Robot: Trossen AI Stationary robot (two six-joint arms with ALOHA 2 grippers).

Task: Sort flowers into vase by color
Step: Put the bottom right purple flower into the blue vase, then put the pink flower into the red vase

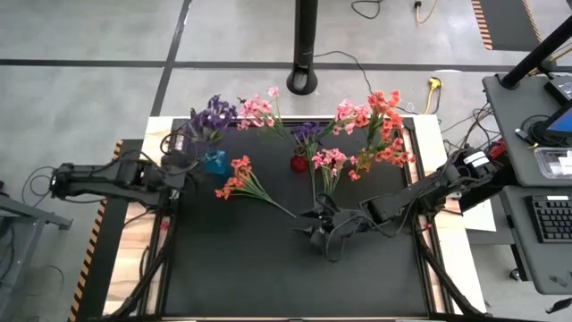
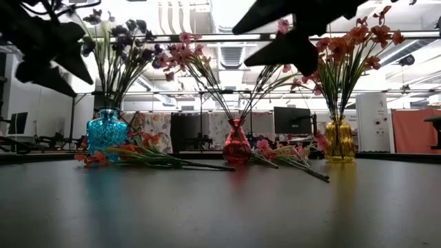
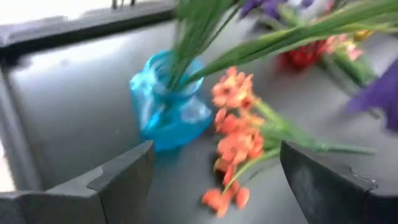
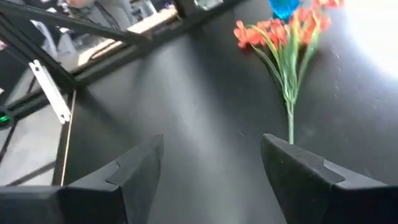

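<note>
An orange-red spray [image 1: 239, 179] lies flat on the black table just right of the blue vase [image 1: 214, 161], which holds purple flowers [image 1: 212, 116]. A pink spray [image 1: 329, 163] lies right of the red vase [image 1: 299, 163], which holds pink flowers [image 1: 259, 109]. A purple spray [image 1: 307, 134] shows beside the red vase; I cannot tell whether it stands in it. The yellow vase [image 2: 339, 141] holds orange-red flowers [image 1: 384, 112]. My left gripper [image 3: 214, 155] is open, left of the blue vase [image 3: 168, 112]. My right gripper [image 4: 211, 146] is open above mid-table, near the orange spray's stem end [image 4: 290, 134].
The three vases stand in a row along the far part of the table, blue [image 2: 107, 131], red [image 2: 236, 145] and yellow. The black table top [image 1: 268, 268] has free room on its near half. A desk with a keyboard [image 1: 554, 219] stands right of the table.
</note>
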